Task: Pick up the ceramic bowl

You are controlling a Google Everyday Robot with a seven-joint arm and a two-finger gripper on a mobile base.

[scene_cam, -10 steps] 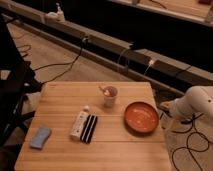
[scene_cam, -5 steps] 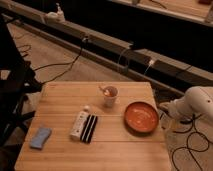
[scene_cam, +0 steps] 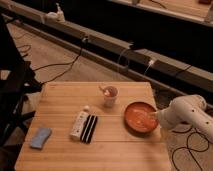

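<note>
The ceramic bowl (scene_cam: 139, 118) is wide, shallow and orange-red, and sits on the right side of the wooden table (scene_cam: 60, 102). My gripper (scene_cam: 154, 116) comes in from the right on a white arm (scene_cam: 186, 113) and sits at the bowl's right rim, low over it. The bowl rests flat on the table.
A small white cup (scene_cam: 110, 95) with something in it stands just left of and behind the bowl. A white tube (scene_cam: 79, 124) and a black ridged item (scene_cam: 90, 128) lie mid-table. A blue sponge (scene_cam: 40, 137) lies at the front left. Cables (scene_cam: 65, 64) run over the floor behind.
The arm has edged a little left and down, bringing my gripper closer over the bowl's right rim. The bowl and the other things have not moved.
</note>
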